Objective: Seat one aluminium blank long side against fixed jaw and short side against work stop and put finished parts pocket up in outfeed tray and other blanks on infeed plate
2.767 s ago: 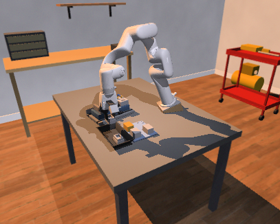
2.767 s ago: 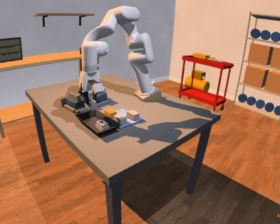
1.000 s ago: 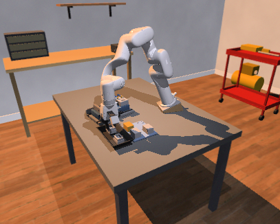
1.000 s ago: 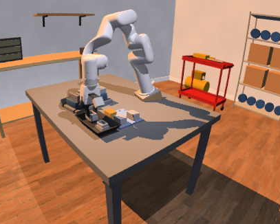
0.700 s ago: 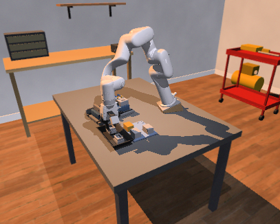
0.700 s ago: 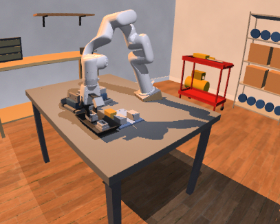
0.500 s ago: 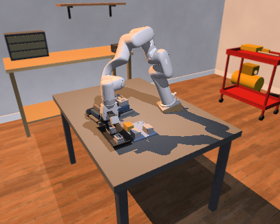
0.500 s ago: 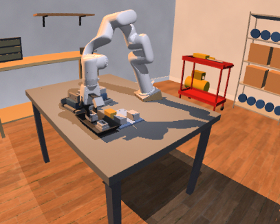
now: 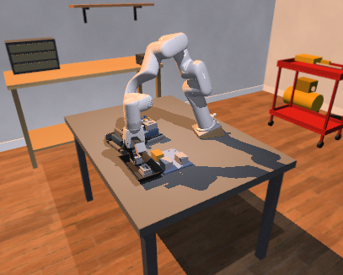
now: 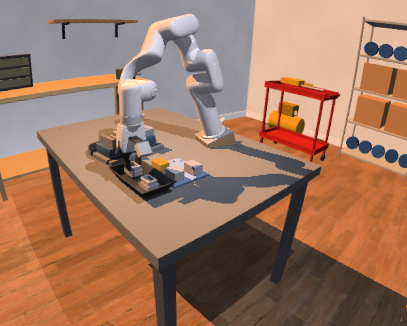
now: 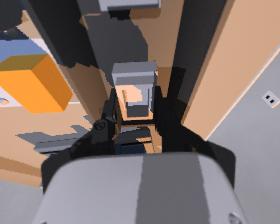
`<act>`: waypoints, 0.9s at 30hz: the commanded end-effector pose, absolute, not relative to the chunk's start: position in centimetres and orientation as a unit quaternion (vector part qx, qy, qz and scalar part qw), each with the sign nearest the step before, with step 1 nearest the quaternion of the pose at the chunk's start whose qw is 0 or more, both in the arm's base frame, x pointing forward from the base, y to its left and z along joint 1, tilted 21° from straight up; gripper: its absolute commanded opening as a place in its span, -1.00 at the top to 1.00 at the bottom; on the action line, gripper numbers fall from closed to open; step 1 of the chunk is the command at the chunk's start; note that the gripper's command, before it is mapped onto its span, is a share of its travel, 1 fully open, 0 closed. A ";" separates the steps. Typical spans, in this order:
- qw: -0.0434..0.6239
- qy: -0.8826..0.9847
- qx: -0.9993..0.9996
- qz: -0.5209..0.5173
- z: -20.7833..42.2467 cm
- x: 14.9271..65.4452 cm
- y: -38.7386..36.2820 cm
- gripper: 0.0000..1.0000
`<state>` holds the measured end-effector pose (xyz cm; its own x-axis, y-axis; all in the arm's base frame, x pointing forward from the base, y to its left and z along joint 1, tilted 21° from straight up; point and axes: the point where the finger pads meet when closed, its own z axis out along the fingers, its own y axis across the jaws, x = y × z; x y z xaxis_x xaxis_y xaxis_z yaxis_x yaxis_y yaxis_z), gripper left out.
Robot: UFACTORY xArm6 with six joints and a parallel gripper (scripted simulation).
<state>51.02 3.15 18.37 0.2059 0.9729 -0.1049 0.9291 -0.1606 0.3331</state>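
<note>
My gripper (image 11: 136, 96) is shut on a grey finished part (image 11: 135, 92) whose recessed pocket faces the wrist camera. In the top and exterior views the gripper (image 9: 138, 157) hangs low over the dark outfeed tray, just in front of the vise (image 9: 133, 132). Whether the held part touches the tray floor is hidden by the fingers. A second grey finished part (image 9: 145, 169) lies in the near end of the tray, also seen in the exterior view (image 10: 148, 181). On the pale blue infeed plate (image 9: 177, 162) sit an orange brass blank (image 9: 158, 154) and two aluminium blanks (image 9: 167, 162) (image 9: 181, 158).
The brass blank (image 11: 31, 85) lies close to the left of the gripper in the wrist view. The arm's base (image 9: 206, 131) stands at the back of the table. A red cart (image 9: 310, 99) and a side bench (image 9: 72, 72) stand away from the table.
</note>
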 end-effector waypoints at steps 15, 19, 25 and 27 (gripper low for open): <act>0.166 0.626 0.759 0.069 17.9 51.4 3.1 1.00; 0.166 0.626 0.759 0.069 17.7 51.4 3.0 1.00; 0.166 0.626 0.759 0.069 17.5 51.5 3.0 1.00; 0.166 0.626 0.759 0.069 17.5 51.5 3.0 1.00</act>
